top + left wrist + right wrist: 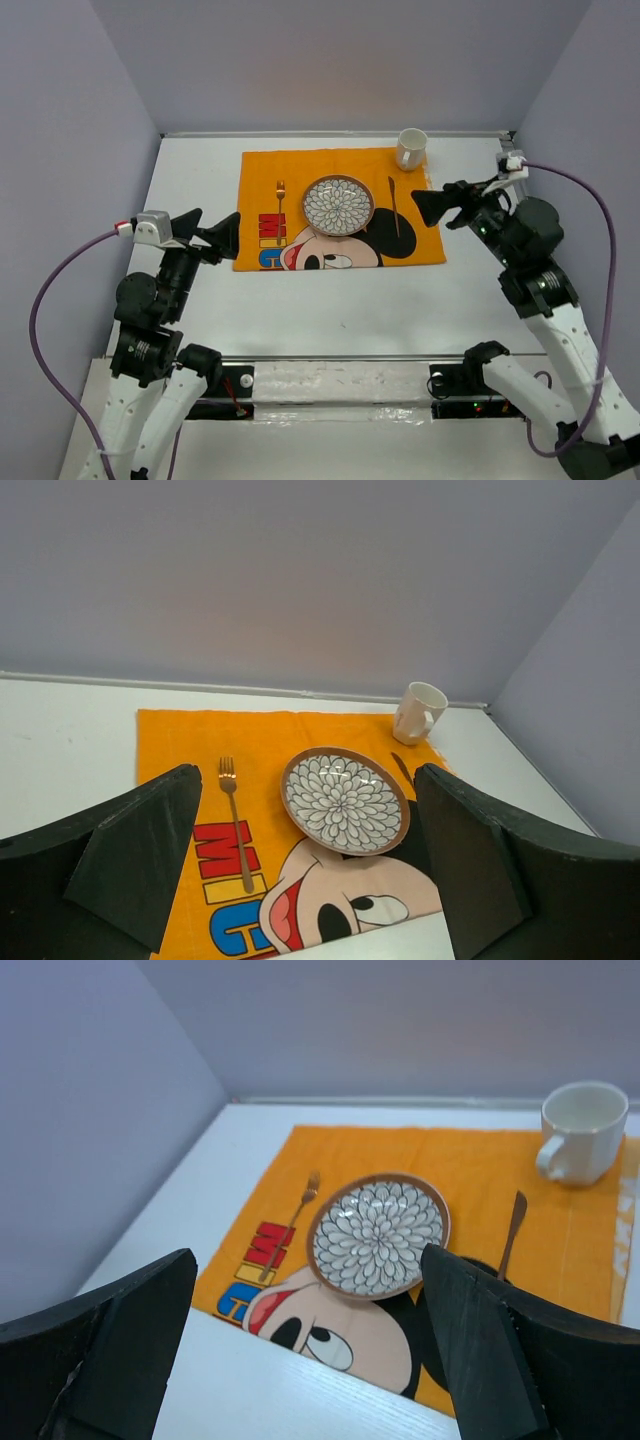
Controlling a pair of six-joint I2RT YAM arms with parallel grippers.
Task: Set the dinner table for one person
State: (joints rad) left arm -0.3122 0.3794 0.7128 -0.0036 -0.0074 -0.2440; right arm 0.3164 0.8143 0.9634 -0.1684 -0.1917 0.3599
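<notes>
The white dinner table (pixel 330 300) carries an orange cartoon placemat (pixel 300 165). A flower-patterned plate (pixel 338 204) sits in the placemat's middle. A gold fork (pixel 281 198) lies to its left and a knife (pixel 394 205) to its right. A white mug (pixel 411 148) stands at the far right corner. My left gripper (pixel 210 230) hovers open and empty left of the placemat. My right gripper (pixel 442 203) hovers open and empty at its right edge. The left wrist view shows the plate (pixel 344 801), fork (pixel 236 825) and mug (pixel 419 712). The right wrist view shows the plate (pixel 378 1235) and knife (pixel 511 1228).
Pale grey-lilac walls (pixel 330 60) close in the table at the back and on both sides. The arm bases and a metal rail (pixel 330 380) run along the near edge. White tabletop (pixel 300 1400) lies in front of the placemat.
</notes>
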